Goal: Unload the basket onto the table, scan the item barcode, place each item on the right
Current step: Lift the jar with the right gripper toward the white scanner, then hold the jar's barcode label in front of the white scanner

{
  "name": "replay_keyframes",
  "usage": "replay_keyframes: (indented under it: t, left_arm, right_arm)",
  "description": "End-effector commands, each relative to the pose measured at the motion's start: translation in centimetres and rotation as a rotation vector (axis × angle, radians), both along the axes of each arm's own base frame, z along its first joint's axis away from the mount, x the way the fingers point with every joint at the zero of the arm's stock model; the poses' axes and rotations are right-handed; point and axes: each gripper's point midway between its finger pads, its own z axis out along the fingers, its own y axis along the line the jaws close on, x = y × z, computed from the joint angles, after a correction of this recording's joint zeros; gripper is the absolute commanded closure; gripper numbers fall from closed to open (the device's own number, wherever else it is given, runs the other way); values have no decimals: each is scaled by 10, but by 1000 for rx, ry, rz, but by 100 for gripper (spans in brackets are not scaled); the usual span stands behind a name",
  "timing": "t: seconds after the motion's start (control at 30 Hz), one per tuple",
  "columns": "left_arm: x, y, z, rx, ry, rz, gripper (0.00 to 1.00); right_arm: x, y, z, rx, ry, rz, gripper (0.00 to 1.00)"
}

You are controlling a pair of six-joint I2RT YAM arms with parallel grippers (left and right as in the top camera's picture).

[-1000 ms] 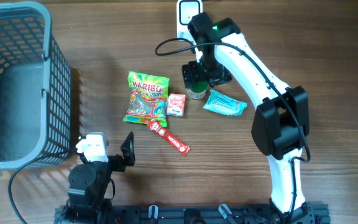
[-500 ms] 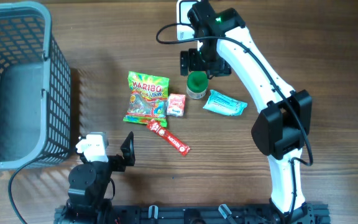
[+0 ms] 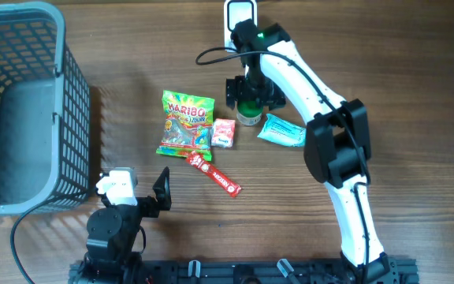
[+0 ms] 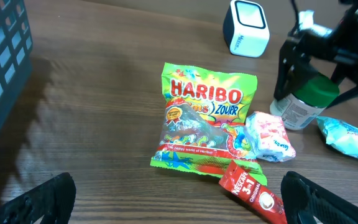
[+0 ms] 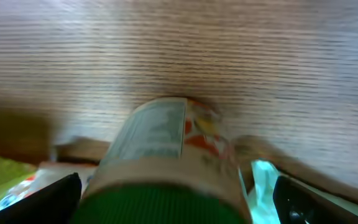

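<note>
Your right fingers [image 5: 300,199] straddle the green-capped white plastic jar [image 3: 248,115], spread and gripping nothing; close off-centre and you may topple it onto the teal crinkled packet [image 3: 284,131] beside it.

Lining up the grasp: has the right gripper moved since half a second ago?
Yes. In the overhead view the right gripper has come back from the white scanner toward the green-capped bottle, open jaws either side of it.
</note>
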Motion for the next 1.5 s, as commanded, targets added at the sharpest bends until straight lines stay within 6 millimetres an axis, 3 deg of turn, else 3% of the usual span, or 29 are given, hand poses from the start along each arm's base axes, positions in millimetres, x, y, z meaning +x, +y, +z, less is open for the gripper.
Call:
replay_keyframes:
  t: [0.0,0.23,0.47,0.63,0.73,0.83,1.0,1.07,1.33,1.47]
  left_arm:
    - [1,3,-4,-2,6,18,0]
    - [1,3,-4,-2,6,18,0]
    - [1,3,-4,-2,6,18,0]
    - [1,3,-4,-2,6,18,0]
    - [1,3,-4,-2,6,18,0]
    - [1,3,-4,-2,6,18,0]
    - [1,3,-4,-2,6,18,0]
    - [1,3,-4,-2,6,18,0]
    - [1,3,-4,-2,6,18,0]
    - [1,3,-4,-2,6,18,0]
  right_arm:
    - [-10,-1,-26,-25,68,-10,0]
    - [-10,0,-30,-26,69,-13,8]
    - [-10,1,-30,-22,74,-38,33]
    - [-6,6,-22,6,60,-39,36]
    - [-4,16,-6,60,60,-28,37]
    - [-2,34,30,182,61,5,37]
    - [-4,33,84,250,59,-17,37]
    - [-8,44,108,365,74,-31,36]
    - [-30,85,148,636,293,-205,35]
    - [-42,100,151,640,341,-223,35]
